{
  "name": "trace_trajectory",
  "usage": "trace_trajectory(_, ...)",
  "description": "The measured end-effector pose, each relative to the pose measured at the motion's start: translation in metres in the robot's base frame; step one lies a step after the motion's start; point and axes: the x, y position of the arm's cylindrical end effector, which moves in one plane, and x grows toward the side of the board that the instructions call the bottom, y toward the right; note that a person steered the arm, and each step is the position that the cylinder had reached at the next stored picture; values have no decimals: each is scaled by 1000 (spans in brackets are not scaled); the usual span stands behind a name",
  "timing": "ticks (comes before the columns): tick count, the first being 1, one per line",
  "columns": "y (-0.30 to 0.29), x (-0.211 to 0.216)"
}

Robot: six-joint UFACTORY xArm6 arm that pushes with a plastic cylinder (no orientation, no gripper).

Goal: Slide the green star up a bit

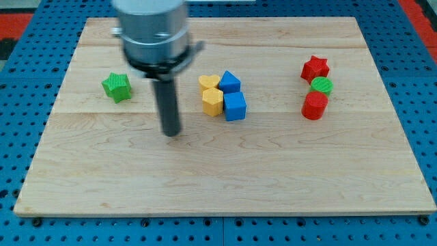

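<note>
The green star (117, 87) lies on the wooden board (225, 178) at the view's left. My tip (171, 132) rests on the board below and to the right of the star, clear of it. The tip stands to the left of the middle cluster of blocks and touches none of them.
In the middle, a yellow heart (209, 83), a yellow hexagon (212, 102), a blue triangle (230, 82) and a blue cube (235, 106) sit packed together. At the right, a red star (315, 68), a green cylinder (321, 85) and a red cylinder (315, 105) form a column.
</note>
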Motion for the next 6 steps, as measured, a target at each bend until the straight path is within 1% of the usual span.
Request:
trace_trajectory(1, -17, -17)
trace_trajectory(2, -23, -23)
trace_trajectory(3, -60, -53)
trace_trajectory(4, -78, -66)
trace_trajectory(6, -91, -71)
